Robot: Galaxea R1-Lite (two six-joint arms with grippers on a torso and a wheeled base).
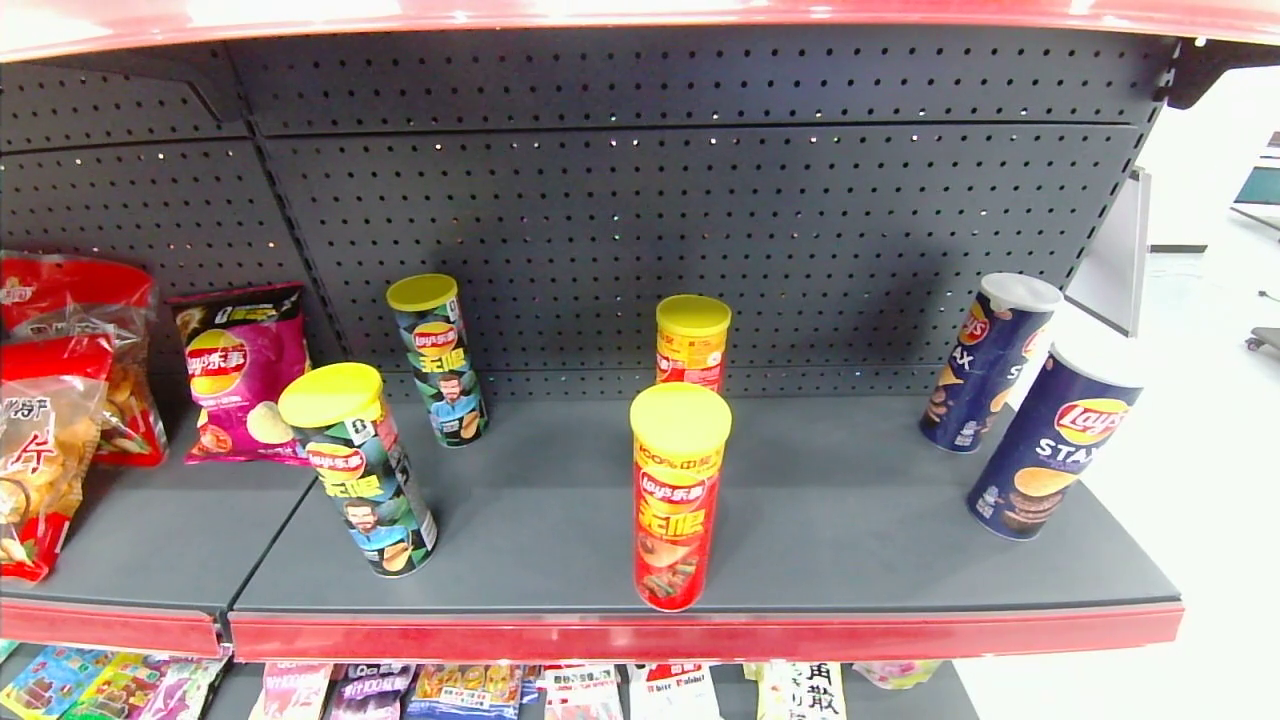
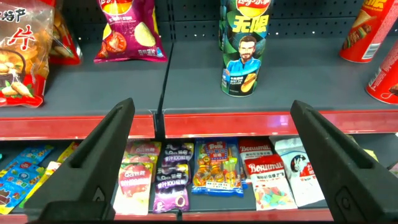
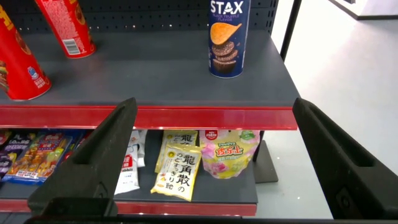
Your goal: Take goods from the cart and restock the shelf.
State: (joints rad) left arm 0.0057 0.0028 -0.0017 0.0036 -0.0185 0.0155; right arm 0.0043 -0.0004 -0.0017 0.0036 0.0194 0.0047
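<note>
On the grey shelf (image 1: pixel 820 520) stand two green-patterned chip cans with yellow lids (image 1: pixel 358 468) (image 1: pixel 438 358), two red cans with yellow lids (image 1: pixel 676 495) (image 1: pixel 692 342) and two dark blue cans (image 1: pixel 1050 437) (image 1: pixel 985 362). In the left wrist view my left gripper (image 2: pixel 211 163) is open and empty, below and in front of the shelf's red edge (image 2: pixel 249 123), facing a green can (image 2: pixel 244 46). In the right wrist view my right gripper (image 3: pixel 214 163) is open and empty too, in front of the shelf edge (image 3: pixel 186 116), with a blue can (image 3: pixel 228 37) and red cans (image 3: pixel 65 26) beyond.
Snack bags (image 1: pixel 240 370) (image 1: pixel 50 400) fill the shelf section at the left. A lower shelf holds several small packets (image 2: pixel 214 168) (image 3: pixel 180 169). A pegboard back wall (image 1: pixel 700 200) closes the shelf behind. White floor (image 1: pixel 1200 500) lies past the shelf's right end.
</note>
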